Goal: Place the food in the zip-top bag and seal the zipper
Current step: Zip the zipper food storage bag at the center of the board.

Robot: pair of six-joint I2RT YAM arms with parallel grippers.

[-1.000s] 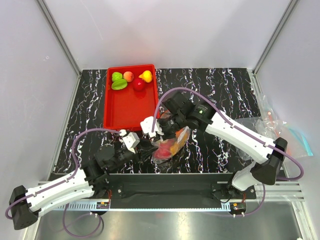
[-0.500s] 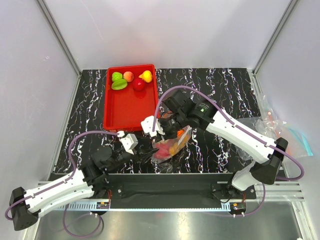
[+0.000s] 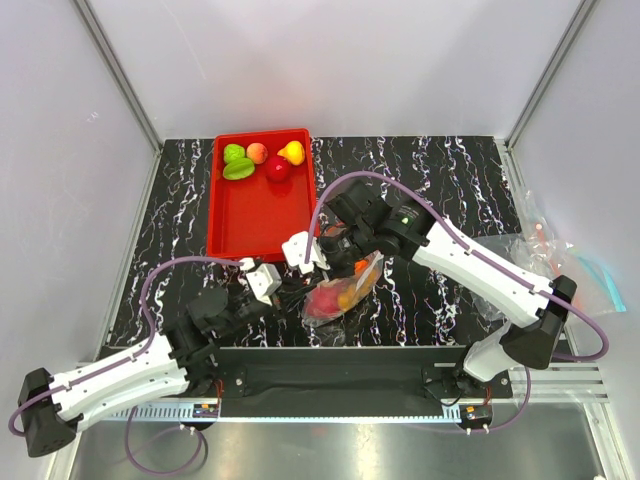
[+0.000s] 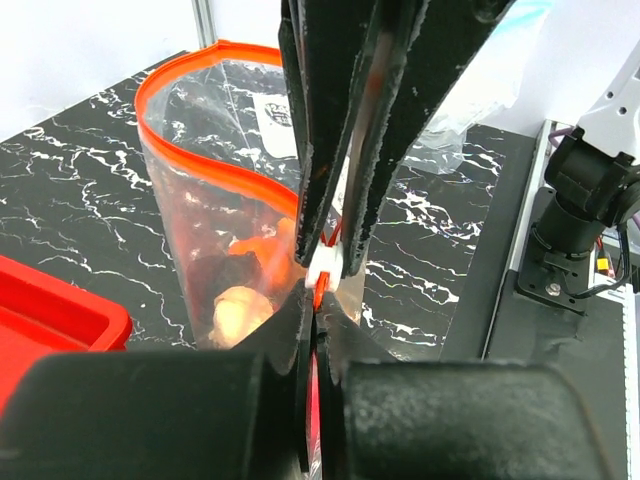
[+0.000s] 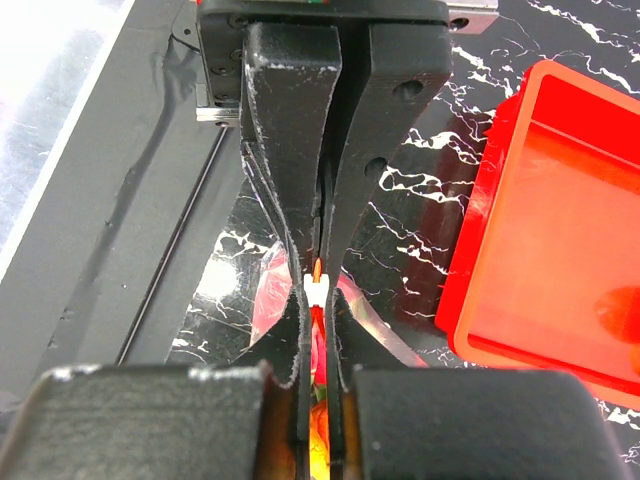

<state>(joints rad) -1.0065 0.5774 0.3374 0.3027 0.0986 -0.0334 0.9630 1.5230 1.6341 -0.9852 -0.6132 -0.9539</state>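
Left claw [image 4: 311,318] and right claw [image 5: 318,318] both clench the zipper [image 4: 228,47] end of the zip-top bag [image 3: 343,290] at the desk's [image 3: 440,180] front. An uneven pull could slip the strip free, spilling the food [image 4: 238,312].

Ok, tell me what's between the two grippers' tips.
Only a small white piece on the zipper: the left gripper and right gripper both pinch it, tips nearly meeting. The left wrist view shows it.

The clear thin plastic zip-top bag [image 4: 200,170] is smooth and shiny. The shallow red plastic tray [image 3: 255,215] and small plastic toy fruits [image 3: 278,169] look glossy. The black white-veined table top [image 3: 430,170] is smooth.
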